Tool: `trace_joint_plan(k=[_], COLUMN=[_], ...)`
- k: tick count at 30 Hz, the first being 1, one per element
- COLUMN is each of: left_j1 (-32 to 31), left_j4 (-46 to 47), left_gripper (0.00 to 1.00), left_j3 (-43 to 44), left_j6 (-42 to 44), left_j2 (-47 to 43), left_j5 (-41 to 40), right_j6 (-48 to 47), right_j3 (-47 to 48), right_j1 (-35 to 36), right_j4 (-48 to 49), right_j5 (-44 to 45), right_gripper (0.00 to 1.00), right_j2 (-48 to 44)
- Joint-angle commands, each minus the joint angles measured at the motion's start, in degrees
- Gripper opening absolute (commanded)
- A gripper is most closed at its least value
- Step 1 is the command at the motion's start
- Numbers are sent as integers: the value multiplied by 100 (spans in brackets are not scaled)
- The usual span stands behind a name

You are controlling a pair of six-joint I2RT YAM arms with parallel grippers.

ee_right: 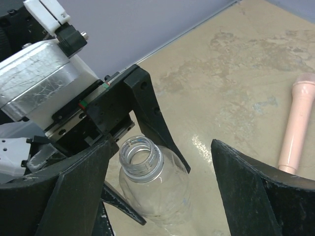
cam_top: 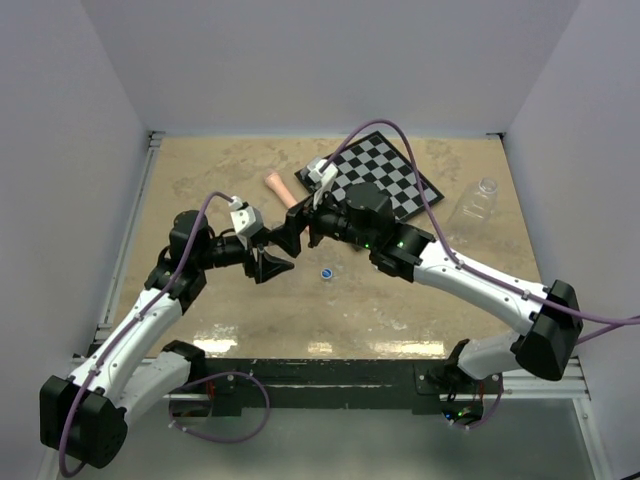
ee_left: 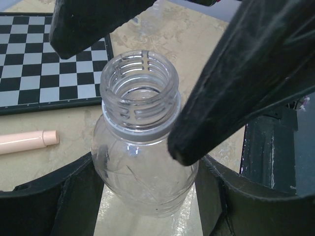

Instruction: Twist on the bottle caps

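Observation:
A small clear bottle (ee_left: 142,167) is held upright above the table, and my left gripper (ee_left: 147,196) is shut on its body. Its threaded neck (ee_left: 140,88) is bare and open at the top. My right gripper (ee_right: 165,147) is open, with one finger (ee_right: 74,191) close beside the bottle (ee_right: 157,187) and the other well clear of it. It holds nothing. In the top view both grippers (cam_top: 272,262) (cam_top: 295,232) meet at mid-table. A blue cap (cam_top: 326,272) lies on the table just right of them. The larger clear bottle (cam_top: 475,205) stands at the far right.
A pink tapered stick (cam_top: 280,188) lies behind the grippers, beside a black-and-white checkerboard (cam_top: 385,180). White walls close in the table on three sides.

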Motion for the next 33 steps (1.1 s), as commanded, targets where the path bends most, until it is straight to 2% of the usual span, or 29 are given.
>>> trace_joint_plan(k=[1,19,20,24,27,29,31,33], left_j1=[-55,-55,-55,-55,-55,-55,-55,-55], left_j4=[160,213,221,256,327,406,520,599], left_gripper=[54,54,54,56,63,72,87,96], left_j3=[-13,-13,-13,-30,-74,-118,-153,-188], left_j6=[105,70,70,78,61,52,8,-18], left_j2=[-97,-158,-167,-246,-334,-387,-457,-501], left_j5=[39,39,30,30,-31,-75,-110,-172], right_j6=[44,-35,-35,-9,79,193,342,492], right_j3=[150,53,53,35,-78,-210,-377,-526], right_j1=[79,299,299,299,299,299,299,299], right_j4=[45,-26,-43,18,220,474,711,975], right_j5=[180,268,286,295,277,260,259,277], right_gripper=[86,65,63,40,24,18,15,15], right_j2=[-36,131,140,70,-114,-308,-536,-721])
